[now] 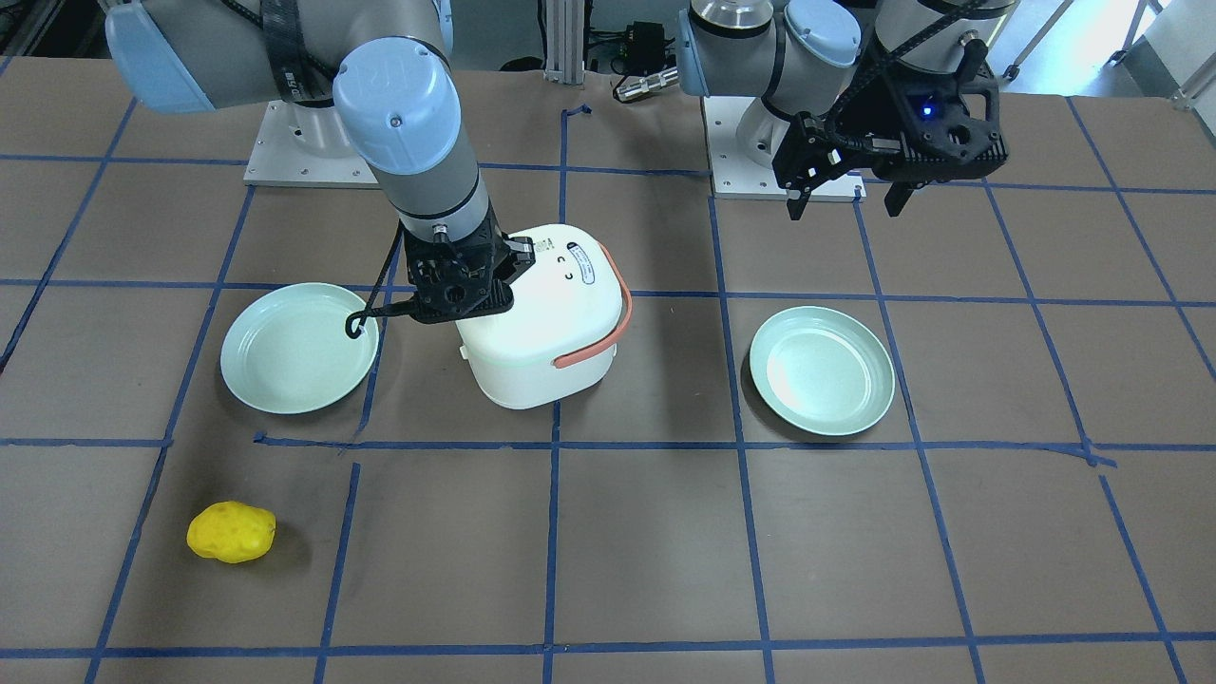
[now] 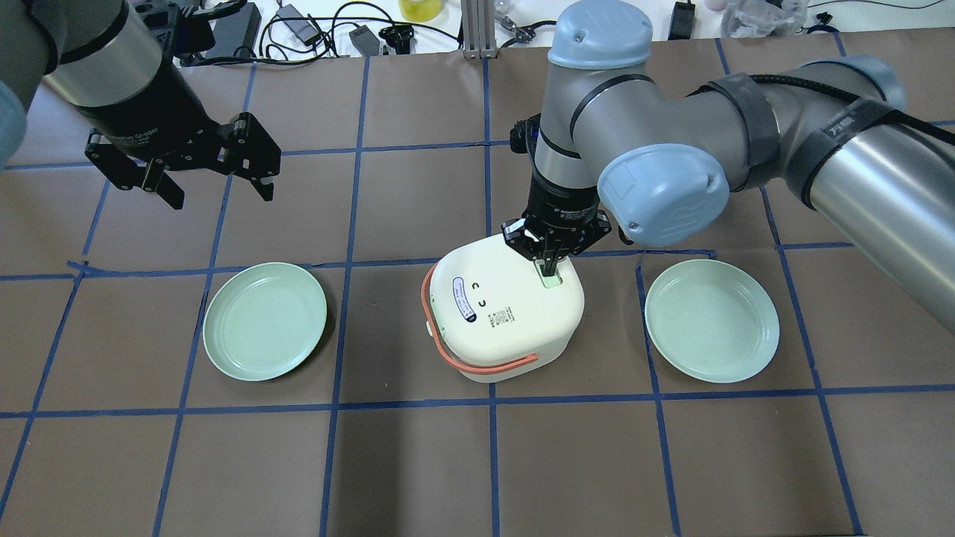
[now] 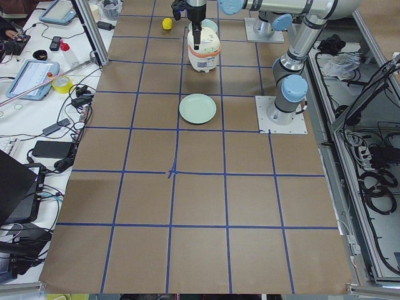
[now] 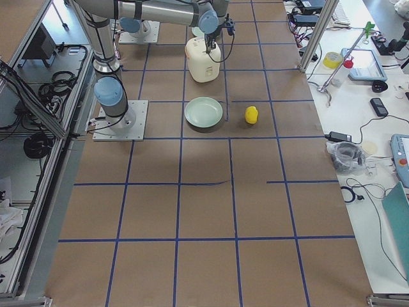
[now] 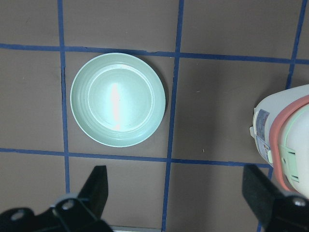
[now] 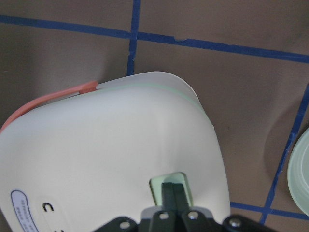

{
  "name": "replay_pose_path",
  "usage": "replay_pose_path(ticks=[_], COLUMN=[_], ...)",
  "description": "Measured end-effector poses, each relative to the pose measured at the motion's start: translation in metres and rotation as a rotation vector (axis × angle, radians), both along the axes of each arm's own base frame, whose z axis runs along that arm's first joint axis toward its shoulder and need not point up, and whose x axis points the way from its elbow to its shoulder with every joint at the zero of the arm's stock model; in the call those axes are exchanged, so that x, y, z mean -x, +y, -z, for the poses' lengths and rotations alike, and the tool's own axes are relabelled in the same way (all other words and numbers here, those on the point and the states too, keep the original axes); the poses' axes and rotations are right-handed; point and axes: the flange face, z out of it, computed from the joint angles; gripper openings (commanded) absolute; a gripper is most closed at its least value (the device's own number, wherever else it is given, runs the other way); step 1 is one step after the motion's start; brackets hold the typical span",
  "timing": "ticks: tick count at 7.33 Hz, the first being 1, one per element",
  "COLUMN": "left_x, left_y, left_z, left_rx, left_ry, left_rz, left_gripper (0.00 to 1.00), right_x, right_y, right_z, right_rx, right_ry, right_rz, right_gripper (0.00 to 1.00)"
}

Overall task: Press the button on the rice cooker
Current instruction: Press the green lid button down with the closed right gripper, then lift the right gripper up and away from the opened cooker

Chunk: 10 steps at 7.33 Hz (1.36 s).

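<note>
A white rice cooker (image 2: 507,321) with an orange handle stands mid-table; it also shows in the front view (image 1: 541,332) and the left wrist view (image 5: 285,140). Its pale green button (image 6: 157,186) sits on the lid's edge on my right. My right gripper (image 2: 550,267) is shut and points straight down, with its fingertips (image 6: 174,191) on the button; in the front view the right gripper (image 1: 518,252) is over the lid's left edge. My left gripper (image 2: 216,183) is open and empty, raised above the table well left of the cooker, near the robot's base (image 1: 845,199).
Two pale green plates flank the cooker: one on my left (image 2: 265,321) (image 5: 118,99), one on my right (image 2: 712,321) (image 6: 300,179). A yellow lumpy object (image 1: 231,532) lies beyond the right plate, toward the table's far edge. Cables and gear lie along the far edge in the overhead view.
</note>
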Motion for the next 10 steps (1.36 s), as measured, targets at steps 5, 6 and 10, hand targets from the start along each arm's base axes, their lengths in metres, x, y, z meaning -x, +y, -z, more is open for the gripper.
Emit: replay_pose_path(ticks=[5, 6, 10], left_x=[0.0, 0.0, 0.0], left_y=[0.0, 0.0, 0.0], left_z=[0.0, 0.0, 0.0], left_rx=[0.0, 0.0, 0.0], left_ry=[0.0, 0.0, 0.0], left_rz=[0.0, 0.0, 0.0], left_gripper=[1.0, 1.0, 1.0], right_x=[-0.002, 0.005, 0.045], right_y=[0.011, 0.011, -0.006], right_z=[-0.12, -0.143, -0.168], right_rx=[0.043, 0.047, 0.088], right_ry=[-0.028, -0.004, 0.09], right_rz=[0.076, 0.081, 0.127], right_gripper=[1.0, 1.0, 1.0])
